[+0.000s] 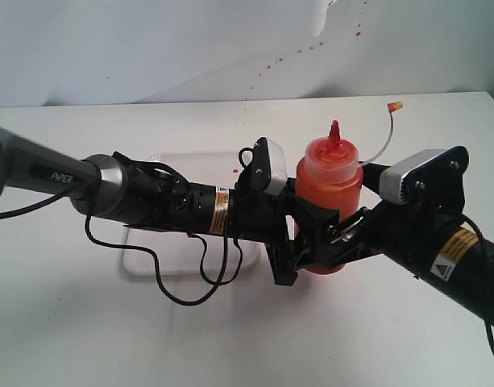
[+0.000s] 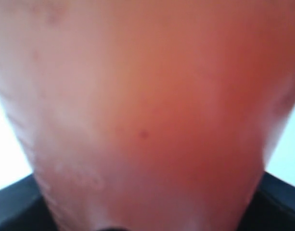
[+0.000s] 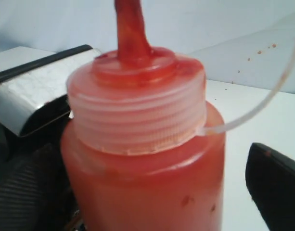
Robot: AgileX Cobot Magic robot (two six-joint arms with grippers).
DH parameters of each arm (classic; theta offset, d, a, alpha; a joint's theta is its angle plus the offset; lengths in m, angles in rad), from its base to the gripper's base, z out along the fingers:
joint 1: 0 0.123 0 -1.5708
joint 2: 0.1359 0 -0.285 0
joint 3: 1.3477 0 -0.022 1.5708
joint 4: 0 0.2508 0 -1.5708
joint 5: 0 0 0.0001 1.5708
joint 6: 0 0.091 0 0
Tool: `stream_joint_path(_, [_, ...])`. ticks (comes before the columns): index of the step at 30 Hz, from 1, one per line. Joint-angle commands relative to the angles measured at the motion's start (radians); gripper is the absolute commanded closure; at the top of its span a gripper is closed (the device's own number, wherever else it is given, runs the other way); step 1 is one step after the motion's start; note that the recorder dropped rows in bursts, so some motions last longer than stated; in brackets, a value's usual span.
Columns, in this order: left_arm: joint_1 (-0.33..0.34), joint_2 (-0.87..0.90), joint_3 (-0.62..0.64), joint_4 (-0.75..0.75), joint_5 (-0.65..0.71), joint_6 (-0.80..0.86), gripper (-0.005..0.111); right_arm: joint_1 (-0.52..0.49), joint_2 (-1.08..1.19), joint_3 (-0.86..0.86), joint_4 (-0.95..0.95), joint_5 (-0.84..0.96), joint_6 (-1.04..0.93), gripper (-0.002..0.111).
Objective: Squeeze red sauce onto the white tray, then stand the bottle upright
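The bottle (image 1: pixel 330 181) stands upright mid-frame between both grippers. The right gripper (image 1: pixel 331 242) sits open around it; the left gripper (image 1: pixel 287 246) is gripping it.

Blocked low on both sides of the bottle (image 1: pixel 330 179): left gripper (image 1: pixel 305 238) clamped on, right gripper (image 1: pixel 349 232) just beside. Open above the nozzle (image 1: pixel 334 131), apart from the thin strap (image 1: pixel 379 147) arching right. Over the tray (image 1: pixel 142 260): left arm (image 1: pixel 150 197) and looped cable (image 1: pixel 180 301) in the way. Bare table (image 1: pixel 230 347) in front.
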Motion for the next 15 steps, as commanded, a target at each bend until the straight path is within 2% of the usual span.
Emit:
stream_joint_path(1, [-0.005,-0.009,-0.011,-0.023,-0.045,0.008,0.107,-0.002,0.003,-0.006,0.001,0.012,0.005,0.028])
stream_joint_path(3, [-0.005,-0.009,-0.011,-0.023,-0.052,0.024,0.107,-0.002,0.003,-0.006,0.001,0.012,0.005,0.044])
stream_joint_path(8, [-0.005,-0.009,-0.011,-0.023,-0.052,0.024,0.103,-0.002,0.003,-0.006,0.001,0.034,0.005,0.101])
stream_joint_path(9, [-0.005,-0.009,-0.011,-0.023,-0.052,0.024,0.100,-0.002,0.003,-0.006,0.001,0.035,0.005,0.109])
stream_joint_path(12, [-0.005,-0.009,-0.011,-0.023,-0.052,0.024,0.085,-0.002,0.003,-0.006,0.001,0.038,0.005,0.108])
stream_joint_path(15, [-0.005,-0.009,-0.011,-0.023,-0.050,0.024,0.055,-0.002,0.003,-0.006,0.005,0.038,0.003,0.108])
